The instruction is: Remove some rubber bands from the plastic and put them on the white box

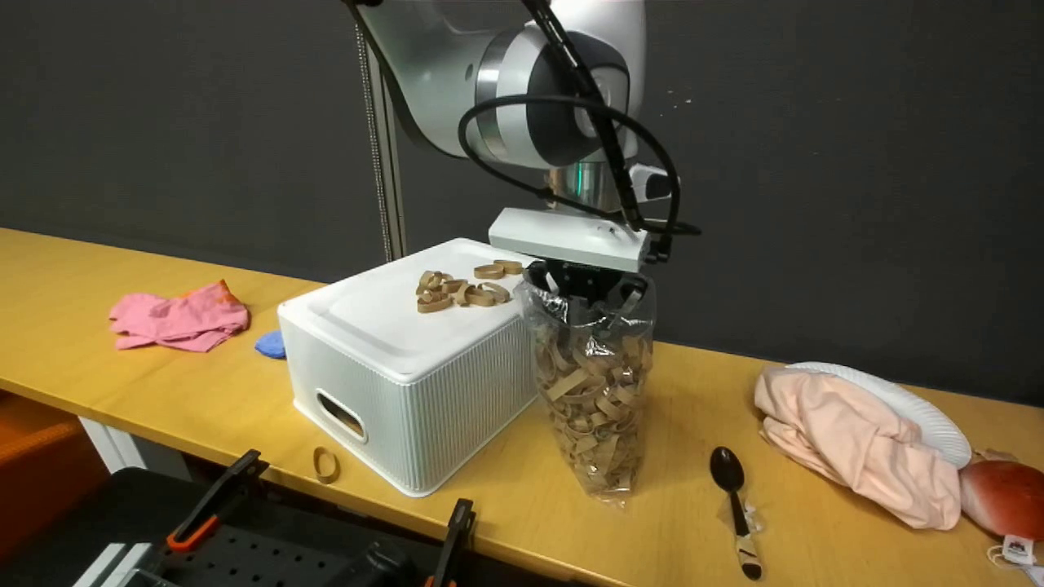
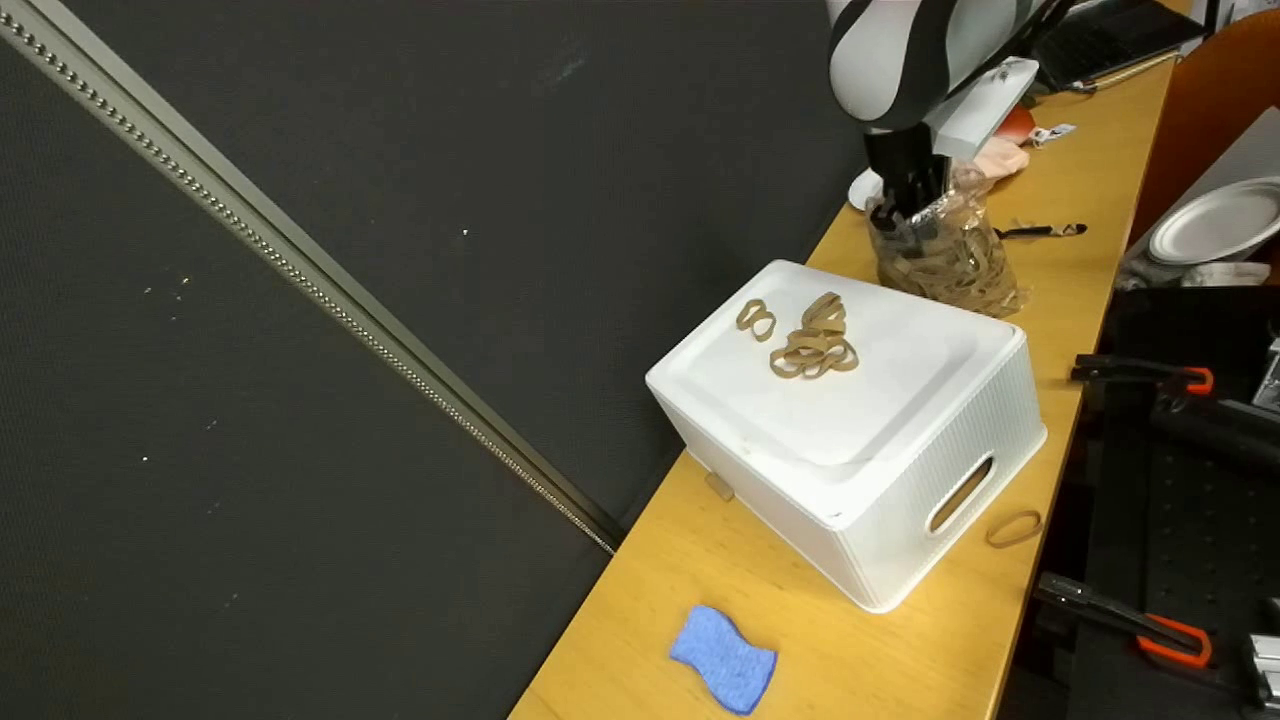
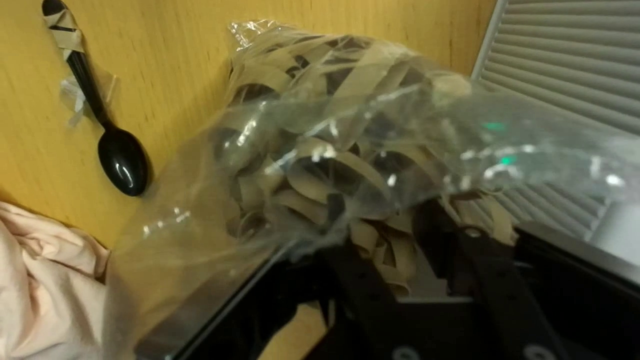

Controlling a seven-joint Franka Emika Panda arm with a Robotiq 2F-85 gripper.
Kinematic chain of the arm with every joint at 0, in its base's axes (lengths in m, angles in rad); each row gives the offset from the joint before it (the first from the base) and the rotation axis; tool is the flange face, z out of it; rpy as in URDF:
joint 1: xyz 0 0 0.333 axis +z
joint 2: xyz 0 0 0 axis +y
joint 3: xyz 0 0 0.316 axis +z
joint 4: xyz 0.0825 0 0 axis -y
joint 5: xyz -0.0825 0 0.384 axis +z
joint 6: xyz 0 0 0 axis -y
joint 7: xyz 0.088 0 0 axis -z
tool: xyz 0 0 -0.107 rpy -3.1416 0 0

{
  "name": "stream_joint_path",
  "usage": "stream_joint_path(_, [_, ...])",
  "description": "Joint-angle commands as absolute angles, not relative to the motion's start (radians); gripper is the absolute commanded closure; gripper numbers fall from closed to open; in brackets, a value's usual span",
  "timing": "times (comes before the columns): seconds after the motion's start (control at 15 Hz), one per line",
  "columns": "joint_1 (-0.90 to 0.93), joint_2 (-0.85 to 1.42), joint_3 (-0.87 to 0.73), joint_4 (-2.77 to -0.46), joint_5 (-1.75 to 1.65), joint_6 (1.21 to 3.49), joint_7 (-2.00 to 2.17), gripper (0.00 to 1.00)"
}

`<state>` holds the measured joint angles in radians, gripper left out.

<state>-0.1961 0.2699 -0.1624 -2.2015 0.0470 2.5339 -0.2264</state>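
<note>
Wall (image 1: 856, 163): dark, matte — metal strip (image 2: 312, 268), beaded chain (image 2: 230, 216) along it | Table (image 1: 65, 310): yellowish wood

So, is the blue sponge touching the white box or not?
Apart. An exterior view shows it: a strip of yellow table runs between the blue sponge and the nearest side of the white box.

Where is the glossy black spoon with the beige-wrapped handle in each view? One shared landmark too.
In an exterior view: glossy black spoon, lower right, bowl up, handle down.
In an exterior view: spoon, upper right.
Wrist view: spoon, upper left, bowl down.
Shared landmark: the clear, wrinkled plastic bag of tan-brown rubber bands; the spoon lies right of it in both exterior views, left of the bands in the wrist view.
</note>
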Motion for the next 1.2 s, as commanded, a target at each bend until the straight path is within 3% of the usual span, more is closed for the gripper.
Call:
stream_joint_path(0.0, [-0.202, 0.215, -0.163, -2.232, 0.02, 2.53, -0.213, 0.42])
stream_joint_path(0.13, [-0.203, 0.215, -0.164, -2.236, 0.019, 2.533, -0.213, 0.36])
stream_joint_path(0.4, [-0.202, 0.222, -0.161, -2.256, 0.021, 2.541, -0.212, 0.44])
stream_joint_path(1.13, [-0.195, 0.233, -0.208, -2.299, -0.083, 2.547, -0.143, 0.41])
